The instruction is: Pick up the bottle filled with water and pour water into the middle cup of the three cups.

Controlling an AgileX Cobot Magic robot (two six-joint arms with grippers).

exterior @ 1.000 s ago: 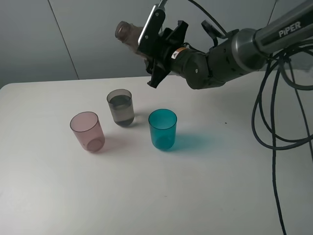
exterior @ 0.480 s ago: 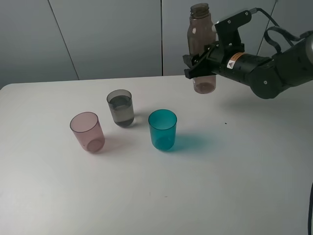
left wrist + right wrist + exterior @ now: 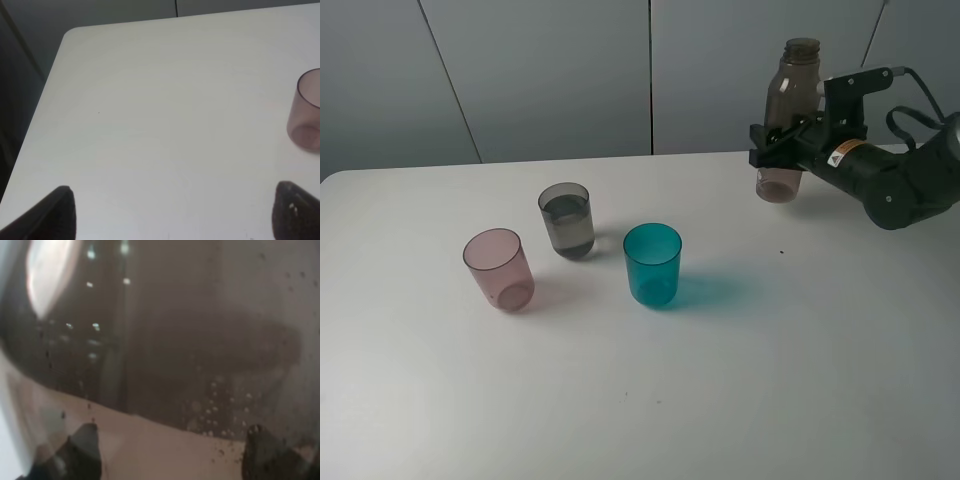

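Observation:
The smoky brown-pink bottle (image 3: pixel 792 92) stands upright in my right gripper (image 3: pixel 778 140), which is shut on its lower body, with its base just above the table at the back right. In the right wrist view the bottle (image 3: pixel 165 340) fills the frame between the fingertips (image 3: pixel 82 447). The middle smoky grey cup (image 3: pixel 567 220) holds water (image 3: pixel 566 208). The pink cup (image 3: pixel 500 270) stands to its left and the teal cup (image 3: pixel 652 264) to its right. My left gripper (image 3: pixel 175 220) is open and empty over bare table, with the pink cup (image 3: pixel 306 117) off to one side.
The white table (image 3: pixel 720 380) has its rounded corner and edge showing in the left wrist view (image 3: pixel 70 35). A grey wall runs behind it. Black cables (image 3: pixel 880 250) hang at the right side.
The bottle went from tilted over the grey cup to upright. My right gripper carried it rightward and lower, toward the table's back right. The cups have not moved.

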